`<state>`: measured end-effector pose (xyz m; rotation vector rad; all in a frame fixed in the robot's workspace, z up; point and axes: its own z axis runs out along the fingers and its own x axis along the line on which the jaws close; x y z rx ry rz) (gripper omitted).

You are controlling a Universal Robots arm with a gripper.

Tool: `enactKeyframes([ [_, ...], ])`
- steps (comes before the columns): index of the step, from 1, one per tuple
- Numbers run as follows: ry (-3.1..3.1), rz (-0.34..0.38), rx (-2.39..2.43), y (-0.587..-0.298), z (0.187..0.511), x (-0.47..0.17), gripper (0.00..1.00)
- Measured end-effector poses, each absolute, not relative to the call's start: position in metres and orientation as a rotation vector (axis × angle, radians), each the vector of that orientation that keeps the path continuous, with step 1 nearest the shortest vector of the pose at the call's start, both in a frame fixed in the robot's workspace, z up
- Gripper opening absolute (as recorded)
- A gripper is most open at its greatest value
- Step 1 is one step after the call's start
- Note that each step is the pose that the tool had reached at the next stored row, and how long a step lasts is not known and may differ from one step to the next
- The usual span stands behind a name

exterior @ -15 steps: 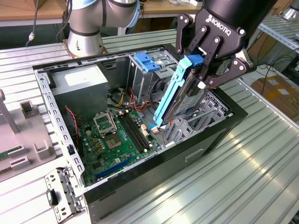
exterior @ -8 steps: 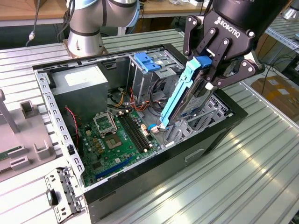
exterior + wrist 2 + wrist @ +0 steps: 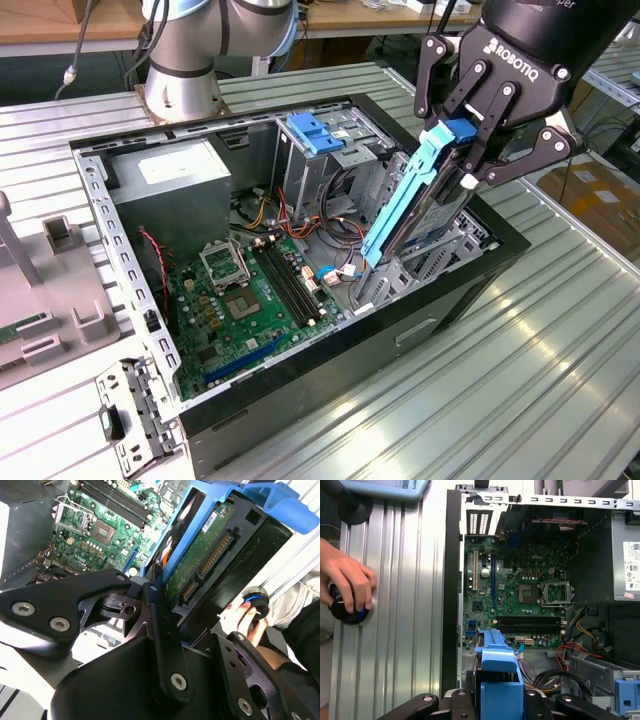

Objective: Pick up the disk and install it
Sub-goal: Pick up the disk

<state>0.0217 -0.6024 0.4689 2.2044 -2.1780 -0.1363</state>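
Power-supply box (image 3: 170,190): sitting at the exterior view's left in the open computer case (image 3: 330,360) on the bench (image 3: 520,390).
Motherboard (image 3: 250,295): lying mid-case.
Disk (image 3: 405,205): hanging steeply tilted, lower end reaching into the case's right side.
Hand (image 3: 462,155): clamping the disk's upper end.

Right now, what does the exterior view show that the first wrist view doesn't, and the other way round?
Exterior view: the arm's base, and the disk leaning steeply in the shut gripper over the computer case. First wrist view: a person's hand on a round black knob on the ribbed table. Both: the disk's blue frame and the green circuit board.
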Motion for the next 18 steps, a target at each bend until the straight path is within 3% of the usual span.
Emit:
enactKeyframes([
  [18, -2.175, -0.142, 2.202, -0.607, 0.468, 0.059, 0.36],
])
